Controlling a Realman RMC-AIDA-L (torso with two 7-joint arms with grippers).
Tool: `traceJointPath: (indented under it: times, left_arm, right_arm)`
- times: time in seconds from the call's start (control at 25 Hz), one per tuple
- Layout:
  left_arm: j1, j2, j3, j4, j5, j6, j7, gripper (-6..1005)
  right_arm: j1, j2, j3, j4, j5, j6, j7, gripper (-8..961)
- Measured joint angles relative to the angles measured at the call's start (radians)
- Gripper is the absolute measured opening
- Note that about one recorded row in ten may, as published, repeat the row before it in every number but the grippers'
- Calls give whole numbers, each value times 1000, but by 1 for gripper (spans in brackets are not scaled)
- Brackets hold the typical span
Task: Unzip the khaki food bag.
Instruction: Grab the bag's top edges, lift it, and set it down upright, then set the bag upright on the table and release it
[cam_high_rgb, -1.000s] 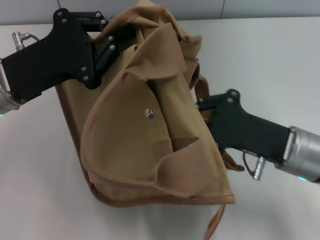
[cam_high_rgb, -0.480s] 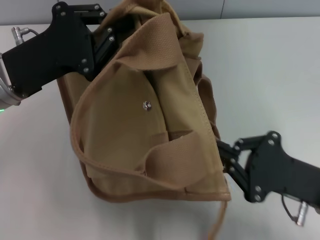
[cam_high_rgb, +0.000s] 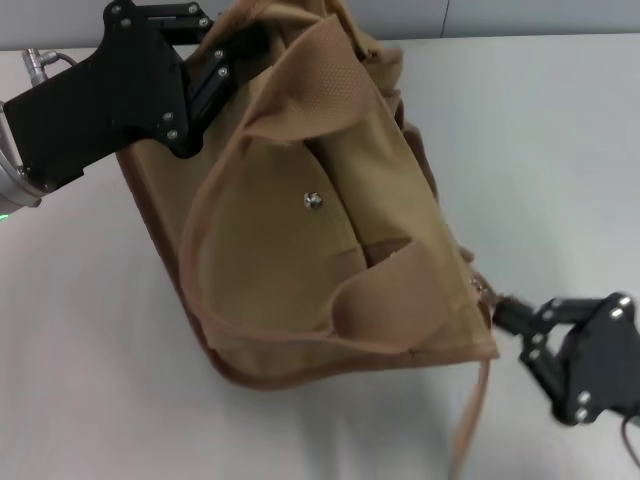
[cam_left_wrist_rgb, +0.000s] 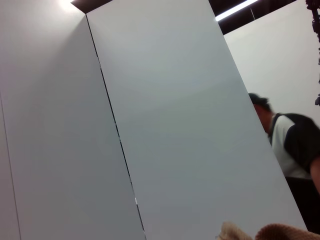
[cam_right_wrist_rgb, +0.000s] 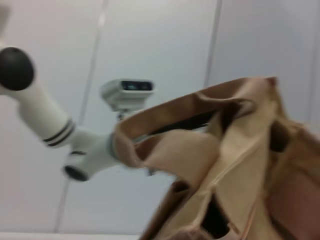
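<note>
Left gripper (cam_high_rgb: 232, 62): I see it at the far-left top corner of the bag, its fingers buried in the canvas; closed on the fabric there, as far as I can judge.
Khaki food bag (cam_high_rgb: 300, 230): it is held tilted over the white table (cam_high_rgb: 90, 380), front pocket facing my head camera, metal snap (cam_high_rgb: 313, 201) near the middle, one webbing handle (cam_high_rgb: 385, 300) draped across the front.
Strap (cam_high_rgb: 472, 410): a thin tan strip hangs from the bag's near-right corner.
Right gripper (cam_high_rgb: 497, 312): its tips sit at that corner, pinched narrow; I can't tell whether they hold the zipper pull.
Right wrist view: the bag's open top (cam_right_wrist_rgb: 225, 165) fills its lower right.
</note>
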Motion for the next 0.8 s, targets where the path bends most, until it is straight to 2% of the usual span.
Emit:
traceJointPath:
  times: [0.04, 0.08, 0.24, 0.36, 0.56, 0.68, 0.8]
  left_arm:
    - [0, 0, 0, 0, 0, 0, 0, 80]
    - [0, 0, 0, 0, 0, 0, 0, 80]
    - [0, 0, 4, -6, 0, -1, 0, 81]
    - [1, 0, 4, -8, 0, -1, 0, 82]
    - [2, 1, 4, -8, 0, 0, 0, 83]
    - [1, 1, 2, -8, 0, 1, 0, 84]
    - [1, 1, 2, -8, 0, 5, 0, 84]
  right_arm:
    - [0, 2, 75, 32, 1, -24, 9, 60]
    - [0, 2, 75, 32, 1, -24, 9, 62]
    - [-5, 0, 223, 98, 0, -55, 34, 71]
    - [-15, -5, 245, 99, -3, -50, 34, 77]
    - [-30, -26, 313, 95, -4, 12, 32, 298]
    - [-20, -35, 331, 86, -5, 92, 30, 524]
    - [3, -30, 322, 65, -23, 135, 29, 579]
